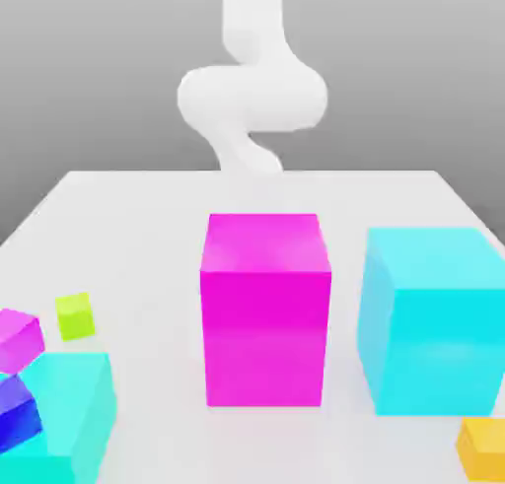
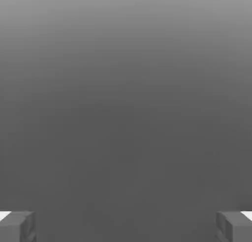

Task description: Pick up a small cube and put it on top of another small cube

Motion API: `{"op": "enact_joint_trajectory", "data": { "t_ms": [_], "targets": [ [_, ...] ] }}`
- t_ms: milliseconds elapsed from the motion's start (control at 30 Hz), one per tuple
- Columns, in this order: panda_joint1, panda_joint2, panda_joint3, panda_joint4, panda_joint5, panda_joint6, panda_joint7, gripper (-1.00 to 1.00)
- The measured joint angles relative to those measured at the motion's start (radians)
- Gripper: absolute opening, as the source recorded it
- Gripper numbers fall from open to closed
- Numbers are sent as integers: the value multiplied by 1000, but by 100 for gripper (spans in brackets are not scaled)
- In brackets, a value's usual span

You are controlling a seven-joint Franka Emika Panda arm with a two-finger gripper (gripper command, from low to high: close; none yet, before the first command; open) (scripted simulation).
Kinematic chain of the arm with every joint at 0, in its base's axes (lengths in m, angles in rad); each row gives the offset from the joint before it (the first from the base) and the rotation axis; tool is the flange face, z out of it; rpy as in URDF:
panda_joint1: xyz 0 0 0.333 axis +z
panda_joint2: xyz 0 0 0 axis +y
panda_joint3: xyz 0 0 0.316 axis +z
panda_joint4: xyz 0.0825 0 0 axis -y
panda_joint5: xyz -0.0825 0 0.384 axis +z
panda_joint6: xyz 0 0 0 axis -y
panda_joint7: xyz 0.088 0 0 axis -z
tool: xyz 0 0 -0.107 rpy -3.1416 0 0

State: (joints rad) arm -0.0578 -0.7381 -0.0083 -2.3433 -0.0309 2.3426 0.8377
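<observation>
Gripper (image 2: 126, 226) spread wide and empty, high behind big magenta block (image 1: 264, 310), small lime cube (image 1: 74, 315) resting on table (image 1: 148, 226) far toward exterior view's left, just beside tiny purple cube (image 1: 20, 336).

Your count: seven blocks, one arm, two fingertips.

You have three big blocks on the white table (image 1: 118, 216): one magenta block (image 1: 264, 310) at center, one cyan block (image 1: 434, 319) at right, one cyan block (image 1: 69, 418) at lower left. Four small cubes: one lime cube (image 1: 74, 315), one purple cube (image 1: 18, 339), one blue cube (image 1: 18, 413), one orange cube (image 1: 483, 448). One white arm (image 1: 252, 93) stands at top center. Two grey fingertips (image 2: 17, 226) show in the hand view's lower corners, wide apart.
</observation>
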Motion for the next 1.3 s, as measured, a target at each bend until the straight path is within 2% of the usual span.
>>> {"op": "enact_joint_trajectory", "data": {
  "t_ms": [467, 767, 900, 1000, 1100, 1200, 1233, 1300],
  "targets": [
    [-310, 347, -124, -242, -136, 235, 183, 0],
    [-466, 565, -261, -397, -138, 390, 237, 0],
    [-514, 664, -329, -467, -72, 462, 214, 0],
    [-564, 748, -338, -503, 45, 524, 145, 0],
    [-609, 856, -247, -490, 195, 605, 42, 0],
    [-714, 963, -118, -469, 292, 691, -32, 0],
    [-744, 992, -85, -464, 306, 715, -44, -100],
    [-744, 992, -85, -464, 306, 715, -44, -100]
  ]
}}
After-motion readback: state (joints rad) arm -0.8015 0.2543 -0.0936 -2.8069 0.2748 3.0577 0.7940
